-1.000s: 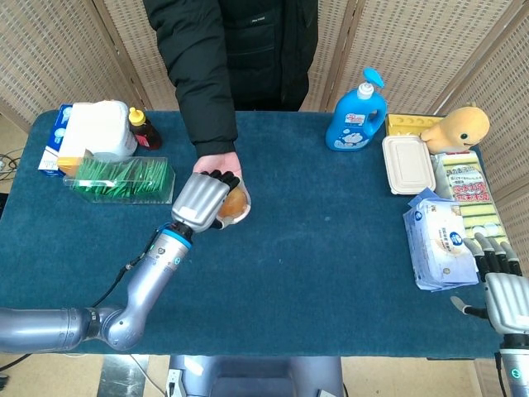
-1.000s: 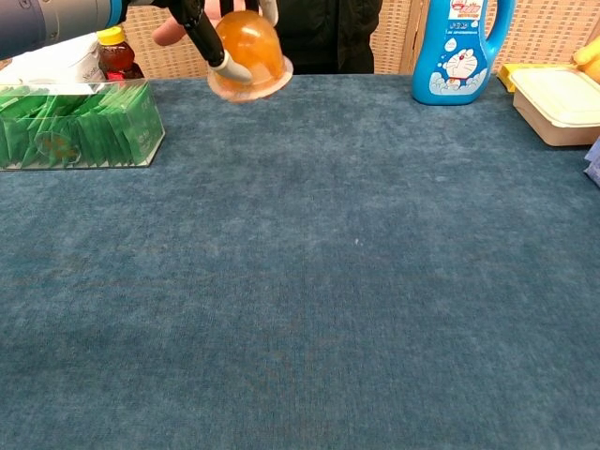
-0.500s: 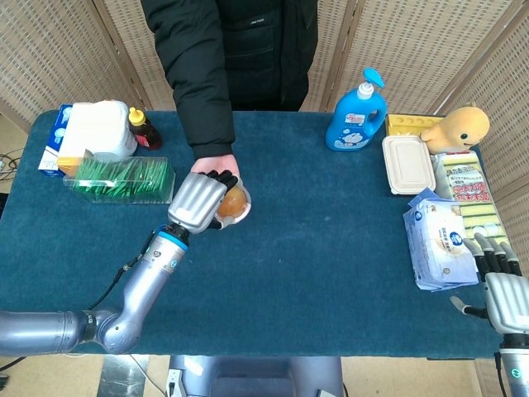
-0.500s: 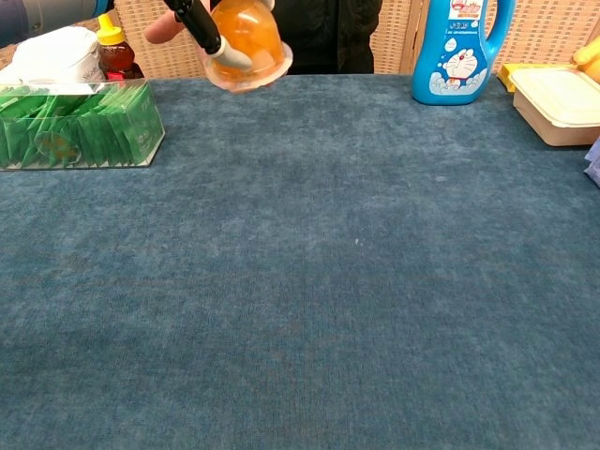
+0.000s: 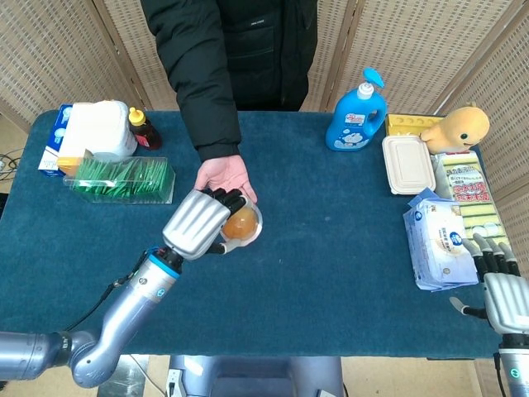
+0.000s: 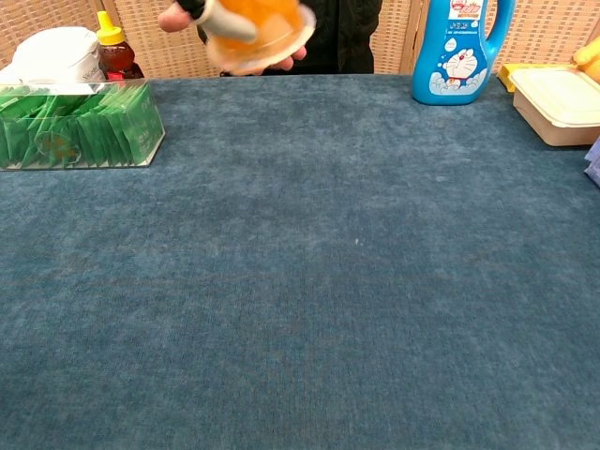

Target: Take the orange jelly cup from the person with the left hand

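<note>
My left hand point(image 5: 198, 223) grips the orange jelly cup point(image 5: 241, 223) above the blue table, just in front of the person's open palm point(image 5: 221, 175). The person's fingers lie beside the cup, no longer under it. In the chest view the cup point(image 6: 267, 26) shows blurred at the top edge, with my left hand's fingers point(image 6: 214, 14) wrapped over it. My right hand point(image 5: 502, 285) rests at the table's near right corner, fingers apart, holding nothing.
A clear box of green packets point(image 5: 122, 179), a white jar point(image 5: 99, 130) and a sauce bottle point(image 5: 142, 128) stand at the left. A blue soap bottle point(image 5: 357, 112), lunch box point(image 5: 407, 164), plush toy point(image 5: 459, 128) and wipes pack point(image 5: 438, 241) occupy the right.
My left hand has drawn the jelly cup toward me and upward, away from the person's palm, which now lies open and empty behind it. The right hand has not moved.
</note>
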